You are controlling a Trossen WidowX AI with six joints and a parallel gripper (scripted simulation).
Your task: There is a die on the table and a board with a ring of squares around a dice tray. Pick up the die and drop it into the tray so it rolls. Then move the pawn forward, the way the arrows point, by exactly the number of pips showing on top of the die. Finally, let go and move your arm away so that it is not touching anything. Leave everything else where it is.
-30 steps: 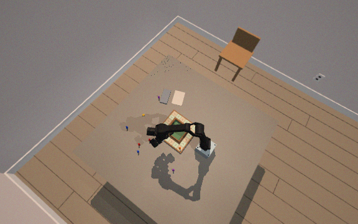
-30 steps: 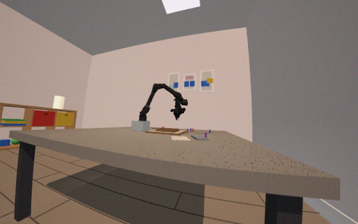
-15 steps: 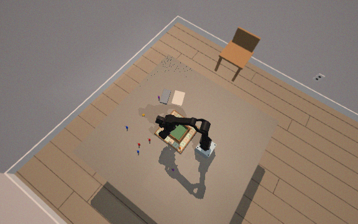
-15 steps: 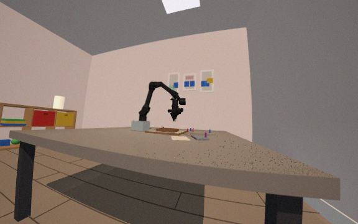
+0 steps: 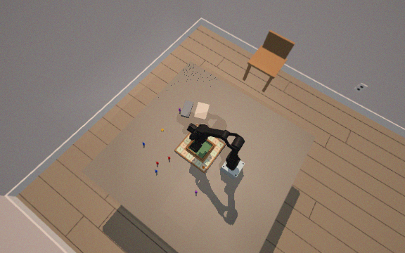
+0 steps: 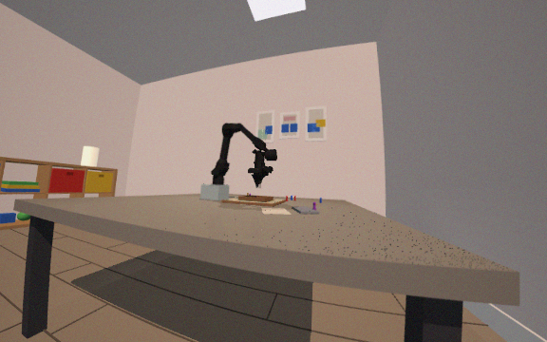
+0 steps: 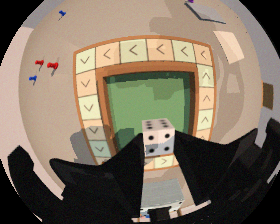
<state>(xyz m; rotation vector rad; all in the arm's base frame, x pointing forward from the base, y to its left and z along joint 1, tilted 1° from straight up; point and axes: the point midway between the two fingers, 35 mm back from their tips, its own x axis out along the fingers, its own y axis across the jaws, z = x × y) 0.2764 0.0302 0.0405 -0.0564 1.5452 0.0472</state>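
The gripper is clamped on the white die, holding it above the dice tray. From the tray, the die is straight up, well apart from its green floor, so I think the coming move needs mainly opening the fingers, perhaps after some lowering.

a wooden chair stands beyond a gray slab; a cream card lies just beside the slab.
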